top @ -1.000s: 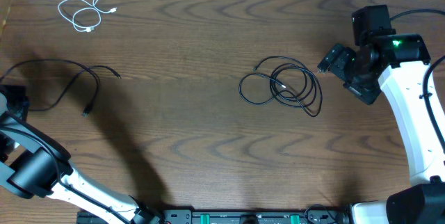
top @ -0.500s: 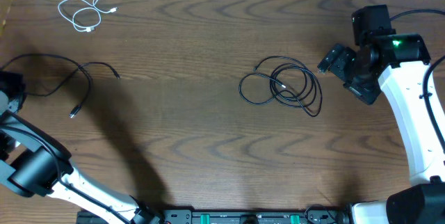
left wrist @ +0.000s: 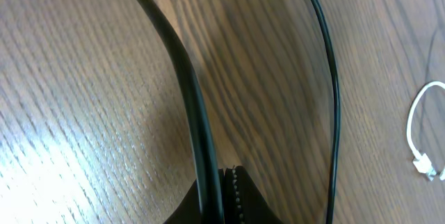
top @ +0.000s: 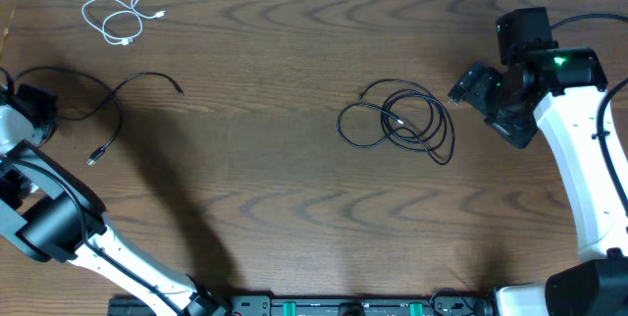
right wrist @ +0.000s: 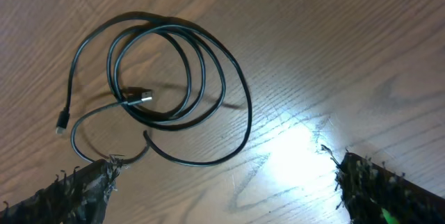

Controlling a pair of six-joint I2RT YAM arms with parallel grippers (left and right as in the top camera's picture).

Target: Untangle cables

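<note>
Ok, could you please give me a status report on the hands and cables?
Left hand shut on one black cable. Right hand open, clear of the black coil. White cable apart, far corner. No obstruction.

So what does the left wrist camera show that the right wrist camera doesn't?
Left wrist only: the left pincer shut on the uncoiled black cable, plus a bit of the white cable at the right edge. Right wrist only: the coiled black cable lying loose ahead of the open right pincer. Both: the wooden table.

Dark wood-grain table (top: 285, 198), bright glare patch (right wrist: 295, 147)
</note>
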